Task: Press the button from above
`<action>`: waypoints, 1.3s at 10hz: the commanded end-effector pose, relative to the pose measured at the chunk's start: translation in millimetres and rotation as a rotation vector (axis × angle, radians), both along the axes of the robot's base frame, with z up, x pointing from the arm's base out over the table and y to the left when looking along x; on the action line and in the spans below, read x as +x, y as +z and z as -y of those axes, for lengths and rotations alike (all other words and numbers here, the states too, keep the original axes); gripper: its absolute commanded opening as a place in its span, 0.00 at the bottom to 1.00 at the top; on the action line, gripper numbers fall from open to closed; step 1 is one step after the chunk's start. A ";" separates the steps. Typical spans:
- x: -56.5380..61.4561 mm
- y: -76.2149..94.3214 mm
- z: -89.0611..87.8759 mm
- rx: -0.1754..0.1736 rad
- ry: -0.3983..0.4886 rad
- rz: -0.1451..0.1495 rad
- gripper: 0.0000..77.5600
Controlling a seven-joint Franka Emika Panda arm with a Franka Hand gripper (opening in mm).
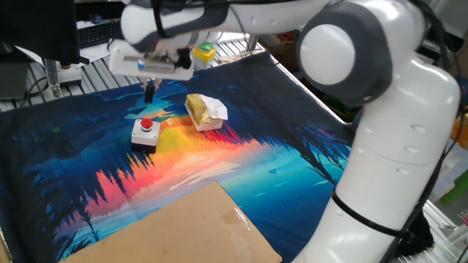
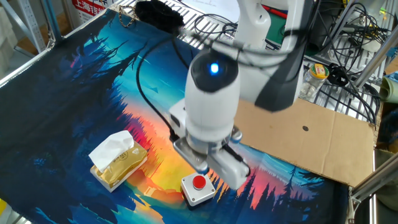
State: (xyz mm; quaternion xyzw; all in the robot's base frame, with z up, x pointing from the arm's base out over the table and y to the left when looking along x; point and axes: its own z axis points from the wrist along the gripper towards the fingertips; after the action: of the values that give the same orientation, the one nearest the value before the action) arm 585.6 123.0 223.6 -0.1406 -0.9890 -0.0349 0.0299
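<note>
The button (image 1: 147, 125) has a small round red cap on a low square silver-grey base and sits on the colourful mat, left of centre. It also shows in the other fixed view (image 2: 198, 182), near the front edge. My gripper (image 1: 150, 90) hangs a little above and just behind the button, apart from it. Its fingertips show as one dark tip with no gap, holding nothing. In the other fixed view the white wrist (image 2: 210, 118) stands over the button and hides most of the fingers.
A yellow block with white paper (image 1: 205, 111) lies right of the button and also shows in the other fixed view (image 2: 117, 158). A cardboard sheet (image 1: 186, 226) covers the mat's near corner. Wire shelving, cables and a jar (image 2: 318, 72) lie beyond the mat.
</note>
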 end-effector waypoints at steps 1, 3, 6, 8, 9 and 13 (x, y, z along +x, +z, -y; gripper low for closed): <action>6.5 -30.2 -4.4 -0.020 -0.008 0.009 0.00; 6.5 -30.2 -4.4 -0.002 0.001 0.000 0.00; 6.5 -30.2 -4.4 -0.030 0.021 -0.009 0.00; 6.7 -30.9 -4.7 -0.052 0.019 -0.009 0.00; 8.0 -36.7 -7.6 -0.057 0.020 -0.009 0.00; 8.1 -41.5 -8.5 -0.076 0.025 -0.016 0.00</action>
State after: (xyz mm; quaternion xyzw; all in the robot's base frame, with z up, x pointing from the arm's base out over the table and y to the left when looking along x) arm 593.7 131.6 181.5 -0.1294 -0.9911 0.0040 0.0307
